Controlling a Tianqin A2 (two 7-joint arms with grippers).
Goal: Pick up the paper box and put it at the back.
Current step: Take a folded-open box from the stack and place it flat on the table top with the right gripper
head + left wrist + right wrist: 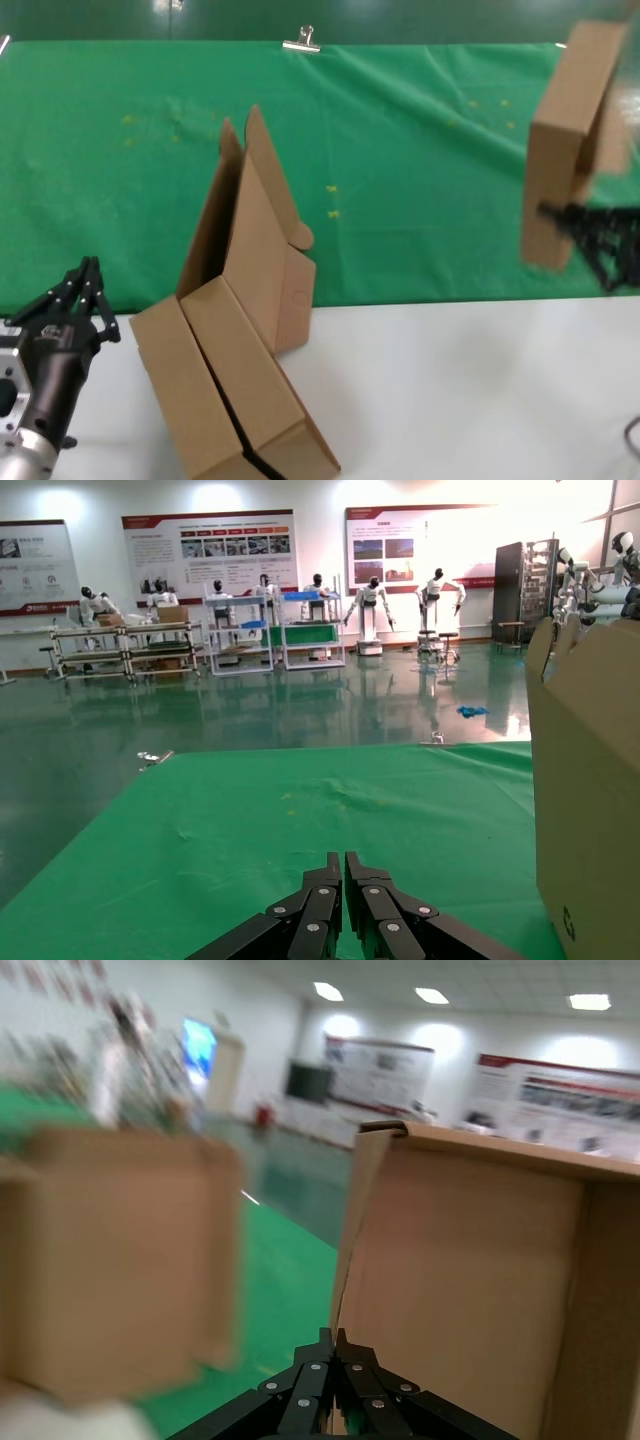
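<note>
The right tool point(592, 232) pinches the lower edge of the box point(566, 140), which hangs upright in the air over the right side of the green cloth point(420, 180). That thin-edge grip looks precarious: the box could swing, slip free, or land on its side if released from this height. The left tool point(82, 290), fingers pressed together, waits low over the white surface point(470, 390) beside the nested pair point(240, 330).

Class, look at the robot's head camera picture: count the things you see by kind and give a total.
Brown cardboard boxes: 3 (paper box held aloft by the right gripper; nested pair)
Green cloth: 1
Silver binder clip: 1
Total: 5
</note>
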